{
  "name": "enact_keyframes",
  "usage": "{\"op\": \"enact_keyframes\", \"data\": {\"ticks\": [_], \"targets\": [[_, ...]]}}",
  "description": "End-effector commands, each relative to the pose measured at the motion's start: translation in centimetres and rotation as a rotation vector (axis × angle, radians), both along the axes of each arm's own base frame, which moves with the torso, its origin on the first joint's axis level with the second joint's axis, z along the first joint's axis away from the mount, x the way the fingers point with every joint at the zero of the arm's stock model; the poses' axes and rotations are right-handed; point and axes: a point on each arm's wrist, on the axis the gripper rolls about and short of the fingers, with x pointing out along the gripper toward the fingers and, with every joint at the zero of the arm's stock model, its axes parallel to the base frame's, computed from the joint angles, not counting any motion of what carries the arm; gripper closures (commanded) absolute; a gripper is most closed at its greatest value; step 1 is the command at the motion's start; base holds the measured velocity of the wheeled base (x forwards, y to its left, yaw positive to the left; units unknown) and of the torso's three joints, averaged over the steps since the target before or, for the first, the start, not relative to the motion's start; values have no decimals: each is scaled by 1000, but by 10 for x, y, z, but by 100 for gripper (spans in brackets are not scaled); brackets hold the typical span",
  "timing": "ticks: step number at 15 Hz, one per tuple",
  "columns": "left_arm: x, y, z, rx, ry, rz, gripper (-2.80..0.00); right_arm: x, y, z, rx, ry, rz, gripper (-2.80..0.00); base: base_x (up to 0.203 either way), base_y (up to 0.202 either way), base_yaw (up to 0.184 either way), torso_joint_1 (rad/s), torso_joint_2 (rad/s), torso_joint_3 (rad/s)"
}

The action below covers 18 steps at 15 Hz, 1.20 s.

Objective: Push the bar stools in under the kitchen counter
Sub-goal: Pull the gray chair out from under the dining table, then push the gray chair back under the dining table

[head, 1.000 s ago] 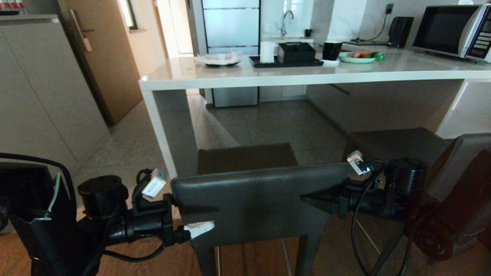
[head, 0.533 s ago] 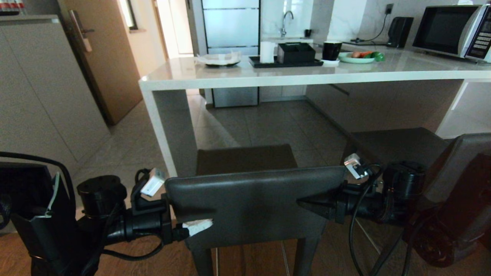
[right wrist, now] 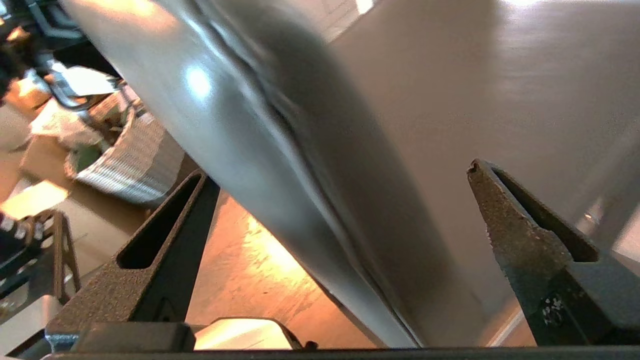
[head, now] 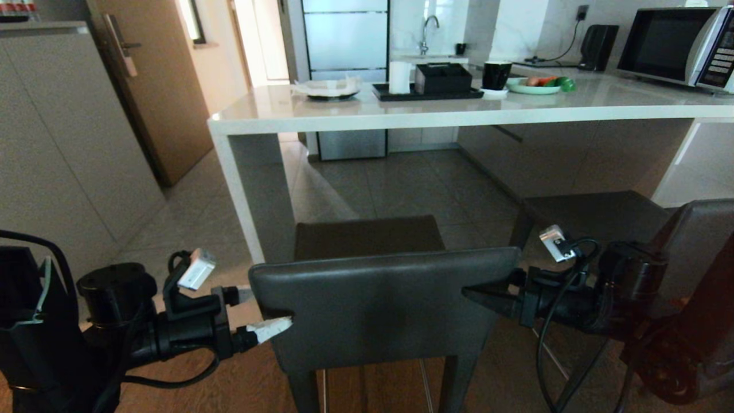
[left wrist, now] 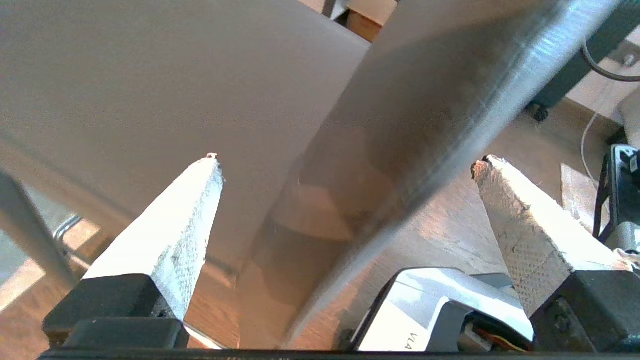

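no legible writing on the bar stools (head: 381,310) or kitchen counter (head: 401,117).

Dark grey stools (head: 378,304), pale glossy beige tabletop (head: 436,109) with white edge. White textured left fingers (left wrist: 170,235), speckled black right fingers (right wrist: 520,235). Black mug (head: 496,74), green plate (head: 530,87), warm brown wood floor (head: 241,384).
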Motion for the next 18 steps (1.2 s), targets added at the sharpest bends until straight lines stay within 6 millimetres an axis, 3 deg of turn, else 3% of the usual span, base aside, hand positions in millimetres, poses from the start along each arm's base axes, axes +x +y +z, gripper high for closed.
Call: {"op": "enact_keyframes", "data": {"ticks": [1, 5, 8, 11, 13, 16, 18], "targets": [[-8, 5, 3, -2, -1, 12, -280, -8, -17, 2, 4, 2, -38, -280, 0, 0, 0, 0, 0, 0], [-36, 7, 5, -1, 42, 1, -280, -29, -45, 2, 10, 30, -59, -280, 0, 0, 0, 0, 0, 0], [-58, 23, 12, -3, 46, 65, -280, -44, -70, 4, 15, 24, -136, -280, 0, 0, 0, 0, 0, 0], [-71, 42, 33, -3, -50, 166, -280, -53, -95, 21, 8, -49, -268, -280, 0, 0, 0, 0, 0, 0], [-82, 54, 50, 5, -137, 250, -280, -51, -105, 34, -17, -113, -465, -280, 0, 0, 0, 0, 0, 0], [-73, 68, 61, 40, -193, 609, -280, -38, -116, 49, -191, -282, -878, -280, 0, 0, 0, 0, 0, 0], [-53, 70, 70, 38, -228, 908, -280, -46, -113, 70, -214, -380, -986, -280, 0, 0, 0, 0, 0, 0]]}}
